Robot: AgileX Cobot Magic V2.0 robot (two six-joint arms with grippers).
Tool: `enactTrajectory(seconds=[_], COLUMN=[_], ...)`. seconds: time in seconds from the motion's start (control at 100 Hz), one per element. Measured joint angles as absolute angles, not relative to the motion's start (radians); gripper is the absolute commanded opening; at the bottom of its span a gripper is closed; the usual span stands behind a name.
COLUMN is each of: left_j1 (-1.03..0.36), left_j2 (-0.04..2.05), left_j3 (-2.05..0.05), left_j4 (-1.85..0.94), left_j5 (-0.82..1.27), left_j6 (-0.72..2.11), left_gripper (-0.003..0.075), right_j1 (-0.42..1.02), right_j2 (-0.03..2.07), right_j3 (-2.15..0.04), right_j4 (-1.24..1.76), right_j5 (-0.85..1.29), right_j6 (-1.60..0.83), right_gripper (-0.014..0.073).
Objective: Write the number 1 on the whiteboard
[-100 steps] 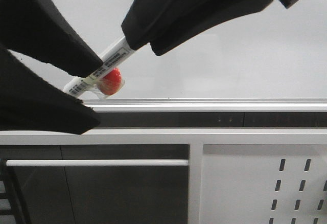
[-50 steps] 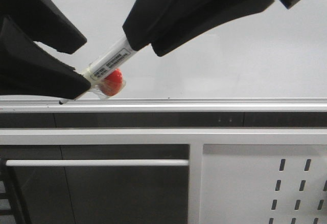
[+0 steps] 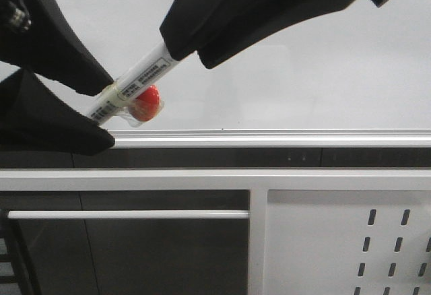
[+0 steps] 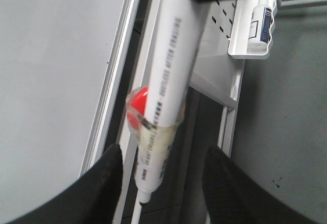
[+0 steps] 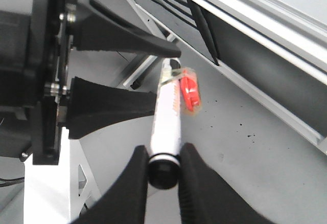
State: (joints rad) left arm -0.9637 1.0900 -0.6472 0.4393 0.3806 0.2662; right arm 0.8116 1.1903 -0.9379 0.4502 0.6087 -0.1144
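Note:
My right gripper [image 3: 180,51] is shut on the back end of a white marker pen [image 3: 138,79] and holds it slanted over the whiteboard [image 3: 303,73], just above its silver edge rail [image 3: 269,137]. A red ball [image 3: 146,103] is taped to the pen. My left gripper [image 3: 111,110] is open, its two fingers standing either side of the pen's tip end without closing on it. The right wrist view shows the right gripper [image 5: 163,170] pinching the pen [image 5: 167,116]. The left wrist view shows the pen [image 4: 171,75] between the open left gripper [image 4: 163,183]. No number 1 shows on the board.
A white metal panel with slotted holes [image 3: 337,241] hangs below the board's edge. Its shelf holds a small white bottle [image 4: 260,22]. A horizontal white bar [image 3: 128,214] runs below the rail on the left.
My left gripper has shifted left and its fingers have moved about the pen's tip end, first up, then back down. The pen and right gripper have barely moved.

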Motion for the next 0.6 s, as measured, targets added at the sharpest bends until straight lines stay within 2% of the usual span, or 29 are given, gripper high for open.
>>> enactTrajectory(seconds=[0.15, 0.41, 0.6], left_j1=[-0.964, -0.964, -0.964], left_j2=[1.096, 1.096, 1.096], left_j3=[-0.647, -0.647, -0.647], left_j4=[0.448, 0.458, 0.462], left_j5=[0.381, 0.385, 0.387], left_j6=[0.266, 0.266, 0.264], left_gripper=[0.0277, 0.0127, 0.0060], right_j1=[0.812, 0.812, 0.812], right_j2=[1.190, 1.190, 1.190], right_j3=[-0.938, -0.938, -0.938], right_j4=[0.450, 0.450, 0.450], right_j5=[0.609, 0.609, 0.613], right_j6=[-0.114, -0.113, -0.113], right_gripper=[-0.0051, -0.0051, -0.0051])
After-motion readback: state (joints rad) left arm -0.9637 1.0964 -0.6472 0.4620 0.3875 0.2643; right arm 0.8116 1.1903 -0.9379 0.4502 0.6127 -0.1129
